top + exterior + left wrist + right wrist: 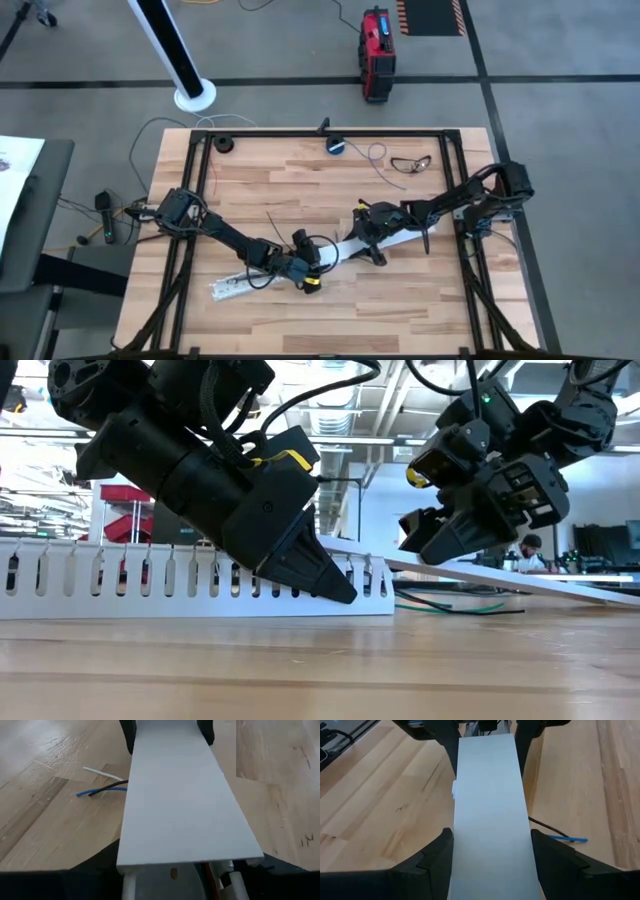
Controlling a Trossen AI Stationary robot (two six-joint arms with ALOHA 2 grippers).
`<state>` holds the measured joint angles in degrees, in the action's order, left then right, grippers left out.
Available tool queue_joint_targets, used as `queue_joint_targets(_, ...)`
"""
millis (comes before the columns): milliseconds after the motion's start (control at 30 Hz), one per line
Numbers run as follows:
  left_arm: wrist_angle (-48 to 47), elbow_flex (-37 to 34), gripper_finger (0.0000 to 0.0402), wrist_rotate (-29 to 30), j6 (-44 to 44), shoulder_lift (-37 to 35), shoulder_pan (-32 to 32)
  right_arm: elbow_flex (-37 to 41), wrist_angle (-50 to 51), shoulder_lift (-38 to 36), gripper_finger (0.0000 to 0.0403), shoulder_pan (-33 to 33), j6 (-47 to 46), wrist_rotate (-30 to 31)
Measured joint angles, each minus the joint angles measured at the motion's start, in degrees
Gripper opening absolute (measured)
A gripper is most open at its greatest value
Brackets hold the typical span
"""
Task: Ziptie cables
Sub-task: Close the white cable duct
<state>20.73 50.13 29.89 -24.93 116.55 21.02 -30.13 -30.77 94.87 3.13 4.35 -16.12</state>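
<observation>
High view: left gripper (312,282) clenched on a slotted white duct, right gripper (362,236) on a flat white strip (345,247). Wrist views: thin blue, dark and white cables (102,789) lie loose on the worktop (40,810) beside the fingers (440,851)

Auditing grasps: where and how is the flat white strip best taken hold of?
By its long edges near an end, coming in along its length: the strip is flat, narrow and long, so a grip spans its width, as the right hand does.
</observation>
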Motion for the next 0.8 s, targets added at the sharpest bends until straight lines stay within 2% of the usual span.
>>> queue_joint_targets(133,0.0,0.0,0.0231,0.0,0.0,0.0,0.0,0.0,0.8,-1.2,0.0220,-1.0,0.0,-0.5)
queue_joint_targets(267,0.0,0.0,0.0231,0.0,-0.1,0.0,0.0,0.0,0.1,-5.8,0.0213,-2.4,0.2,-1.2)
queue_joint_targets(467,0.0,0.0,0.0231,0.0,-0.1,0.0,0.0,0.0,1.6,-7.8,0.0163,-2.3,0.4,-1.0)
queue_joint_targets(667,0.4,0.0,0.0231,0.0,-0.2,0.0,0.0,0.0,3.5,-5.6,0.0101,-3.5,3.0,-0.5)
queue_joint_targets(733,0.5,0.0,0.0231,0.0,-1.4,0.0,0.0,0.0,6.9,-6.5,0.0094,-4.6,1.5,-2.4)
queue_joint_targets(800,0.4,0.0,0.0231,-0.4,-2.4,0.0,0.0,0.1,10.5,-8.8,0.0092,-5.3,-4.0,-8.8)
